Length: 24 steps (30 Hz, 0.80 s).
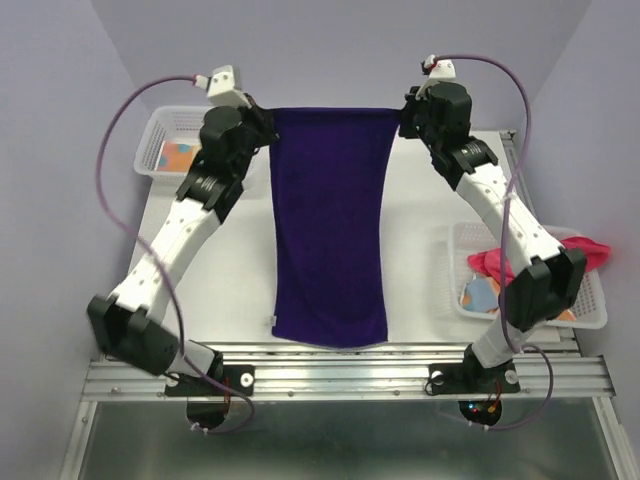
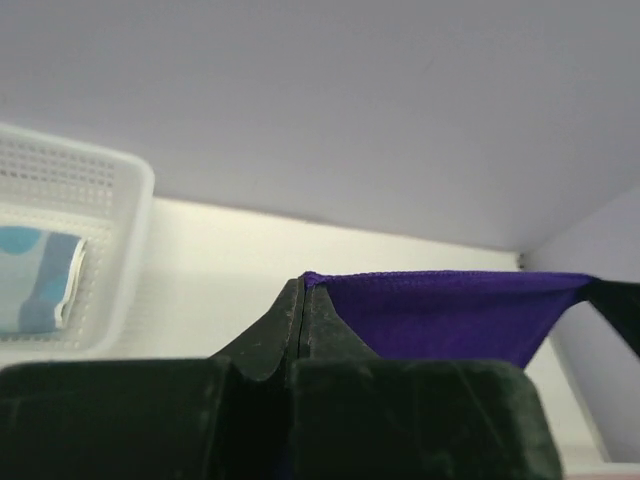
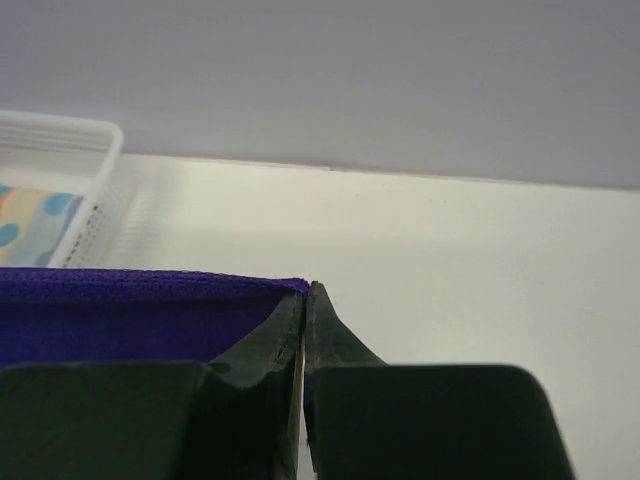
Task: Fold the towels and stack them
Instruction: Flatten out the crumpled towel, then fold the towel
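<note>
together, your left gripper [image 1: 268, 116] and right gripper [image 1: 403, 115] each had jaws clamped tight on a top corner of the purple towel [image 1: 330, 230]. you held it stretched between them, its lower end swinging in the air above the white table [image 1: 420, 250].

White mesh left basket [image 1: 148, 150] and right basket [image 1: 592, 300] flank the table [image 1: 420, 230]
</note>
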Each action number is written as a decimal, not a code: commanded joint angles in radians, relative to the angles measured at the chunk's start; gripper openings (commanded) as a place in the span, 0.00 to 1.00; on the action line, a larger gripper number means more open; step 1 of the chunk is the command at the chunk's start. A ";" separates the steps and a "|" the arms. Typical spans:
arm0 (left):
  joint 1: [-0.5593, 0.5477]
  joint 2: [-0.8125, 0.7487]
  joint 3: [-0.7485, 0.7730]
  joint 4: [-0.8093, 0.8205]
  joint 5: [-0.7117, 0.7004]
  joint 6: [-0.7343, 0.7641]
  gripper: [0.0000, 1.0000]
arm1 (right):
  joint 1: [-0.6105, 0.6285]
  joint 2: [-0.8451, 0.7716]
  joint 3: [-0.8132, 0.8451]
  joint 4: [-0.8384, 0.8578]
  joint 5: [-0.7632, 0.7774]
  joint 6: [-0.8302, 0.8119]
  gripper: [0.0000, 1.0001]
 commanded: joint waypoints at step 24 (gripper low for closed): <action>0.162 0.643 0.230 0.142 0.146 0.147 0.00 | -0.220 0.383 0.040 0.309 -0.609 0.063 0.01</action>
